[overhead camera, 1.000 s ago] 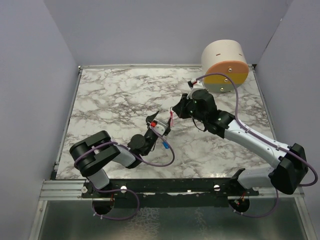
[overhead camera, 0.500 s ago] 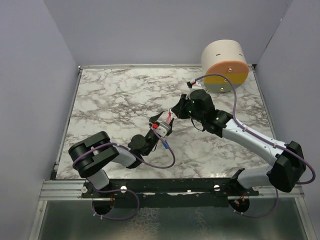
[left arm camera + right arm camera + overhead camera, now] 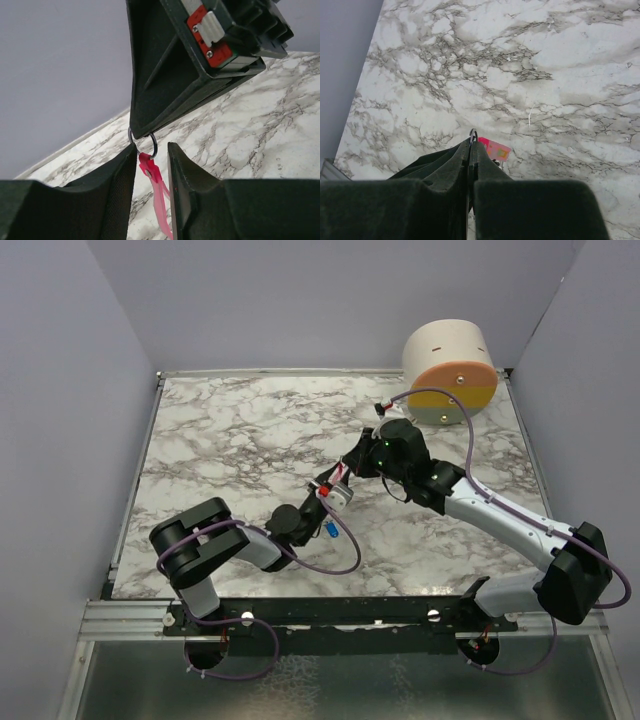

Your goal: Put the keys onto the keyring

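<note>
My right gripper is shut on the keyring's thin silver ring and holds it above the marble table. The ring's edge shows at its fingertips in the right wrist view. The pink-red tag hangs down from the ring. My left gripper is just below and left of the right one. Its jaws stand narrowly open on either side of the tag, with a gap on each side. The blue-headed key lies on the table beside the left arm's wrist.
A white cylinder with an orange and yellow face lies at the back right corner. Grey walls close the table at the back and both sides. A purple cable loops by the left arm near the key.
My left gripper has moved up and right to the right gripper, so the hanging tag is now between its jaws. The right gripper has shifted slightly. The key has not moved.
</note>
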